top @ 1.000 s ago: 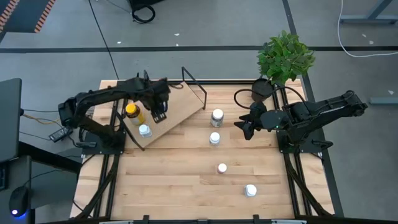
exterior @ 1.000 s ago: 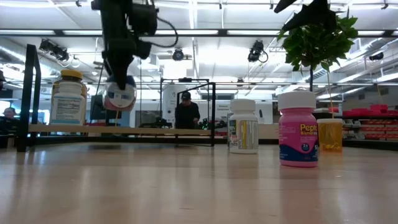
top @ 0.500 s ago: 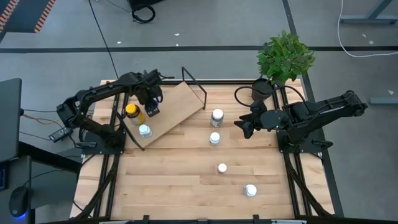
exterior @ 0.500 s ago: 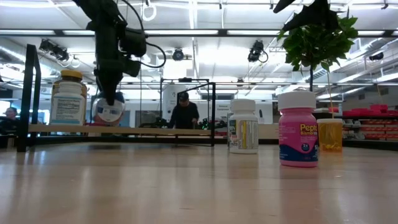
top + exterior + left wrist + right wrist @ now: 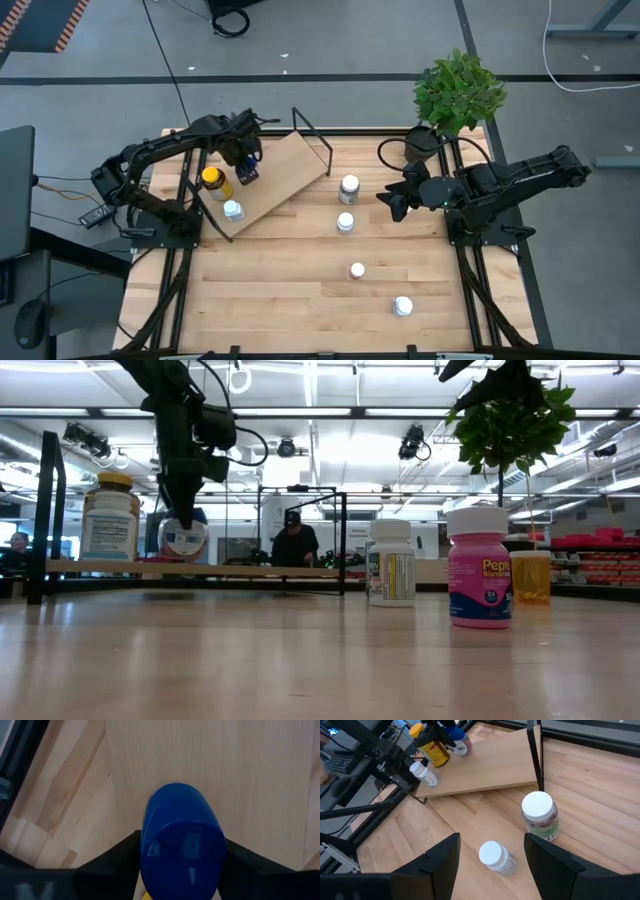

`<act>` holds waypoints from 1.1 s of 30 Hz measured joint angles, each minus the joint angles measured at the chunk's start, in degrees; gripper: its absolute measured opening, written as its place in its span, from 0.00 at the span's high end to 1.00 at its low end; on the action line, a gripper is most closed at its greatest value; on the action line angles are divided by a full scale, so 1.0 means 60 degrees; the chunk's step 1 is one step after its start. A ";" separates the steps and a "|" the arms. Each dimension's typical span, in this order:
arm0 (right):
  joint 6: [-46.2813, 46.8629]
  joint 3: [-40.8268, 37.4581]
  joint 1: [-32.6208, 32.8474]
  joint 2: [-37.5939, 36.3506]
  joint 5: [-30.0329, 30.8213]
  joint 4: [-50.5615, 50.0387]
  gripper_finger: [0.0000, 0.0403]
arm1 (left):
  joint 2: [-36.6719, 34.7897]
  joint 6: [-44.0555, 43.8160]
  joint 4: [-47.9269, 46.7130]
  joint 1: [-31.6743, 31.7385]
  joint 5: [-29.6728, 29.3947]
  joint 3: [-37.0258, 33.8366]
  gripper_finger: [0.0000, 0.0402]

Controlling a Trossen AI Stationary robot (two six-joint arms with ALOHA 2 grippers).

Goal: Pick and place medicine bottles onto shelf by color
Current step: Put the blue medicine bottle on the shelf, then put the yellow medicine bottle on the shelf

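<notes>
Left gripper (image 5: 246, 171): upper left of high view, over shelf (image 5: 290, 170), fingers clamped on blue bottle (image 5: 181, 837), beside yellow-capped bottle (image 5: 211, 178). Right gripper (image 5: 392, 205): right of centre above desk (image 5: 290, 280), fingers spread, empty.

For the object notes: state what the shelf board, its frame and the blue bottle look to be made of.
Shelf: pale wood board, matte, faint grain visible. Its frame: thin black rod, probably metal wire. Blue bottle, clamped in the left gripper: glossy blue, likely plastic, judging by the soft reflections on it.
</notes>
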 joint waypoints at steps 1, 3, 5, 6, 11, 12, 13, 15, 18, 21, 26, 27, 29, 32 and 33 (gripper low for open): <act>0.0003 -0.0002 -0.0002 -0.0002 -0.0002 0.0000 0.43 | 0.0000 -0.0006 0.0002 0.0000 -0.0002 0.0000 0.45; -0.0001 -0.0003 0.0000 -0.0002 -0.0002 0.0000 0.43 | 0.0000 -0.0105 0.0009 0.0000 -0.0026 0.0000 0.42; -0.0001 -0.0004 -0.0001 -0.0001 -0.0002 0.0000 0.43 | 0.0000 -0.0256 0.0008 0.0000 -0.0034 0.0004 0.38; -0.0001 -0.0004 -0.0004 0.0000 -0.0004 0.0000 0.43 | 0.0000 -0.0259 0.0003 0.0000 -0.0034 0.0004 0.37; -0.0001 0.0000 0.0000 0.0000 -0.0004 0.0000 0.43 | 0.0000 -0.0375 -0.0156 0.0000 -0.0039 0.0007 0.29; -0.0001 0.0000 0.0000 0.0000 -0.0004 0.0000 0.43 | 0.0000 -0.0449 -0.0187 0.0000 -0.0038 0.0007 0.28; -0.0001 -0.0004 0.0000 -0.0002 -0.0004 0.0000 0.43 | 0.0000 -0.0510 -0.0256 -0.0002 -0.0038 0.0023 0.27; -0.0001 -0.0003 0.0000 0.0000 -0.0004 0.0000 0.43 | -0.0011 -0.0659 -0.0605 -0.0011 -0.0038 0.0176 0.26; -0.0035 -0.0001 0.0000 -0.0002 -0.0004 0.0000 0.43 | -0.0076 -0.0685 -0.0929 -0.0011 -0.0064 0.0612 0.25; -0.0103 -0.0003 0.0000 0.0000 -0.0004 0.0000 0.43 | -0.0073 -0.0679 -0.1310 -0.0011 -0.0176 0.1147 0.26; -0.0095 -0.0004 0.0000 0.0000 -0.0007 0.0000 0.43 | -0.0073 -0.0743 -0.1326 -0.0225 -0.0198 0.2318 0.27; -0.0095 -0.0001 0.0000 0.0000 -0.0004 0.0000 0.43 | -0.0073 -0.0758 -0.1264 -0.0329 -0.0194 0.2596 0.27; -0.0101 -0.0002 0.0004 -0.0002 -0.0005 0.0000 0.43 | -0.0073 -0.0851 -0.0980 -0.0626 -0.0076 0.3084 0.27; -0.0103 0.0000 0.0004 -0.0003 -0.0004 0.0000 0.43 | -0.0073 -0.1337 -0.0347 -0.1281 0.0737 0.3636 0.27; -0.0103 -0.0004 0.0004 0.0000 -0.0004 0.0000 0.43 | -0.0073 -0.1578 -0.0183 -0.1571 0.0896 0.3786 0.27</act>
